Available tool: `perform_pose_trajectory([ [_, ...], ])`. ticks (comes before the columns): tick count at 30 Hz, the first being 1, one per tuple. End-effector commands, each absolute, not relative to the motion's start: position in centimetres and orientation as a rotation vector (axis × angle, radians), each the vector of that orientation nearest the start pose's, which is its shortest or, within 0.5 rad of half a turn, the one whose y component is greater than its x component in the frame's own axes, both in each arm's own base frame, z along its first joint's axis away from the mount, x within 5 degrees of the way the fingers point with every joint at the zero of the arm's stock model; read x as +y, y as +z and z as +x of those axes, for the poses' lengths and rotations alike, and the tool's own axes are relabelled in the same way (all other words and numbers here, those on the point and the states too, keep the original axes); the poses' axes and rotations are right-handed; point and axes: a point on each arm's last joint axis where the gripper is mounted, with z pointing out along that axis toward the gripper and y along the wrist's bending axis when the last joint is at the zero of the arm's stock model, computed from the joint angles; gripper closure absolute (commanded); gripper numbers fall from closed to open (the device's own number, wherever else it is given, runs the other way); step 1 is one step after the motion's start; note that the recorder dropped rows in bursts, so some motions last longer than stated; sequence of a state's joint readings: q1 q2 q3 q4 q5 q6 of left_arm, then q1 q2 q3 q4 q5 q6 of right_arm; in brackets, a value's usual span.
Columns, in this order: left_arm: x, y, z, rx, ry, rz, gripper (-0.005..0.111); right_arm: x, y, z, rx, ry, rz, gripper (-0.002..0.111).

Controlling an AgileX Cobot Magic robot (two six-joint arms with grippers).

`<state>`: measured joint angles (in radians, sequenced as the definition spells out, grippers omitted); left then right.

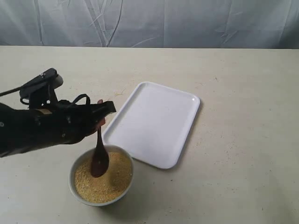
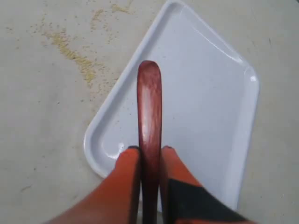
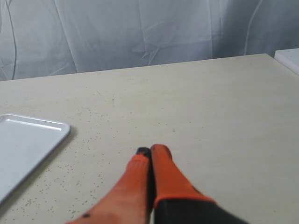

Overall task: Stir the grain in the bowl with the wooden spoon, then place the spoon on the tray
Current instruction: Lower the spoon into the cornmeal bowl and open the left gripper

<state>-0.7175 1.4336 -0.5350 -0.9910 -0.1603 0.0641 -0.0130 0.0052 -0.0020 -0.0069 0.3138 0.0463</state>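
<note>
A small white bowl (image 1: 74, 179) at the table's front left holds a mound of yellow grain (image 1: 114, 179). The dark reddish-brown wooden spoon (image 1: 99, 156) hangs with its scoop just above the grain. My left gripper (image 1: 99, 122) is shut on its handle just above the bowl. In the left wrist view the spoon (image 2: 149, 107) runs between the orange fingers (image 2: 124, 175) of the gripper (image 2: 149, 151), over the white tray (image 2: 210, 93). The tray (image 1: 156, 121) lies flat right of the bowl. My right gripper (image 3: 150, 151) is shut and empty over bare table, out of the exterior view.
Spilled grain (image 2: 74, 53) is scattered on the table beside the tray's corner. A pale wrinkled curtain (image 1: 149, 21) backs the table. Another white edge (image 3: 288, 58) shows at the far side in the right wrist view.
</note>
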Motion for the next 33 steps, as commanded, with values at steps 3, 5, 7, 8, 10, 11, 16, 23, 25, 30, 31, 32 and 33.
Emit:
perform_pose_trajectory([
  [3,-15.8,18.0,18.2,2.220,-0.635,-0.500,0.107,-0.1,18.6,5.4,1.787,0.019,0.046,0.108],
  [5,-15.7,17.8,18.0,2.206,-0.620,-0.529,0.107,-0.1,18.6,5.4,1.787,0.019,0.046,0.108],
  [7,-15.7,17.8,17.9,2.209,-0.620,-0.531,0.107,-0.1,18.6,5.4,1.787,0.019,0.046,0.108],
  [8,-15.7,17.7,17.9,2.213,-0.615,-0.533,0.107,-0.1,18.6,5.4,1.787,0.019,0.046,0.108],
  [10,-15.7,17.4,18.0,2.219,-0.603,-0.532,0.107,-0.1,18.6,5.4,1.787,0.019,0.046,0.108],
  [11,-15.8,17.2,18.0,2.227,-0.594,-0.530,0.107,-0.1,18.6,5.4,1.787,0.019,0.046,0.108],
  [16,-15.9,16.0,18.1,2.266,-0.545,-0.523,0.107,-0.1,18.6,5.4,1.787,0.019,0.046,0.108],
  [23,-15.8,15.7,18.1,2.273,-0.532,-0.570,0.107,-0.1,18.6,5.4,1.787,0.019,0.046,0.108],
  [25,-15.8,15.7,18.1,2.275,-0.532,-0.567,0.104,-0.1,18.6,5.4,1.787,0.019,0.046,0.108],
  [30,-15.9,15.6,18.0,2.295,-0.541,-0.561,0.088,-0.1,18.6,5.4,1.787,0.019,0.046,0.108],
  [31,-16.0,15.5,17.9,2.302,-0.543,-0.557,0.084,-0.1,18.6,5.4,1.787,0.019,0.046,0.108],
  [32,-16.0,15.5,17.9,2.306,-0.545,-0.556,0.081,-0.1,18.6,5.4,1.787,0.019,0.046,0.108],
  [33,-16.0,15.5,17.9,2.310,-0.547,-0.555,0.078,-0.1,18.6,5.4,1.787,0.019,0.046,0.108],
])
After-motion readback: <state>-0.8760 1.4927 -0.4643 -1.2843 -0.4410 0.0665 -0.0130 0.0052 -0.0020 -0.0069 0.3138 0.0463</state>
